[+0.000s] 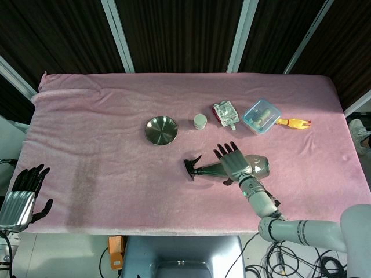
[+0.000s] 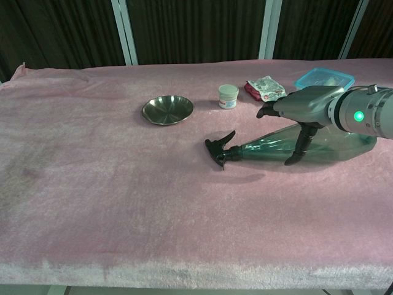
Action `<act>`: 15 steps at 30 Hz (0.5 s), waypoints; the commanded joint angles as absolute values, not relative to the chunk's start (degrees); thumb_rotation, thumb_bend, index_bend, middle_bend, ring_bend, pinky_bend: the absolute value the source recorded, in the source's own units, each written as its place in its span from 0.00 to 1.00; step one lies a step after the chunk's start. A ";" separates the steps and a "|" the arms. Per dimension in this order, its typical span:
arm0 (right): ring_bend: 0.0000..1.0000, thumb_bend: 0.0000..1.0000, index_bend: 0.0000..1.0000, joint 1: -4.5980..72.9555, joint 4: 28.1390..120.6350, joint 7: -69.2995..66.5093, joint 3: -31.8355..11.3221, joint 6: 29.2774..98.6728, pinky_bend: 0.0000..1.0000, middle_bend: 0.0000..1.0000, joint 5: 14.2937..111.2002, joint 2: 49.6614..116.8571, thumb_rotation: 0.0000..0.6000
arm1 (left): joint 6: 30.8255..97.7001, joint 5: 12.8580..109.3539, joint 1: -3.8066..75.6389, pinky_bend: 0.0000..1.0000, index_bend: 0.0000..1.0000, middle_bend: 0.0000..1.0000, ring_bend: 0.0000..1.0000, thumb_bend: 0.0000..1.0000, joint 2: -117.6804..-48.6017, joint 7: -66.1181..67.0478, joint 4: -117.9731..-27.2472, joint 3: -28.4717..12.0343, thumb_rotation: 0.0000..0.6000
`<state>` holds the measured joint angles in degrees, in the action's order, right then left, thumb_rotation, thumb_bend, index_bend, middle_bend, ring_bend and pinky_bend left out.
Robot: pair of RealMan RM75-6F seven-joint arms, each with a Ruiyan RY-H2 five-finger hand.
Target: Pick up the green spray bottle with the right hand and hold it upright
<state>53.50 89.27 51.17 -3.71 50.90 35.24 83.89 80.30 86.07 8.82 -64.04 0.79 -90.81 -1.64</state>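
The green spray bottle [image 1: 262,167] [image 2: 264,150] lies on its side on the pink cloth, its black trigger head [image 2: 220,151] pointing left. My right hand [image 1: 235,162] [image 2: 305,107] is over the bottle's middle. Its fingers are spread across the far side and its thumb [image 2: 299,147] hangs down in front of the body; the grasp is not closed. Off the table's front left corner, my left hand [image 1: 23,194] holds nothing and its fingers are apart.
Behind the bottle stand a steel bowl [image 1: 161,130] [image 2: 167,109], a small white jar [image 1: 200,121] [image 2: 228,96], a crumpled packet [image 1: 226,113] [image 2: 266,87], a blue lidded box [image 1: 261,116] [image 2: 323,78] and a yellow toy [image 1: 293,123].
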 commanded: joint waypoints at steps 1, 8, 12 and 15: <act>0.00 0.25 0.09 53.35 90.30 50.92 -2.97 52.18 0.00 0.00 34.59 83.47 1.00 | 80.01 86.06 8.99 0.02 0.00 0.00 0.00 0.40 -64.06 0.46 -90.57 -1.63 1.00; 0.00 0.25 0.10 54.20 89.72 51.56 -2.07 53.15 0.00 0.00 32.56 83.80 1.00 | 80.91 86.76 8.55 0.02 0.00 0.00 0.00 0.40 -63.84 0.08 -90.69 -1.24 1.00; 0.00 0.25 0.17 54.87 88.03 51.45 -2.00 52.66 0.00 0.00 31.47 85.28 1.00 | 80.93 86.69 8.66 0.02 0.00 0.00 0.00 0.40 -64.06 0.04 -90.30 -1.38 1.00; 0.00 0.25 0.26 55.61 86.59 51.83 -1.77 51.84 0.00 0.00 30.07 86.48 1.00 | 80.38 86.98 9.03 0.02 0.00 0.00 0.00 0.40 -64.08 -0.23 -90.00 -1.27 1.00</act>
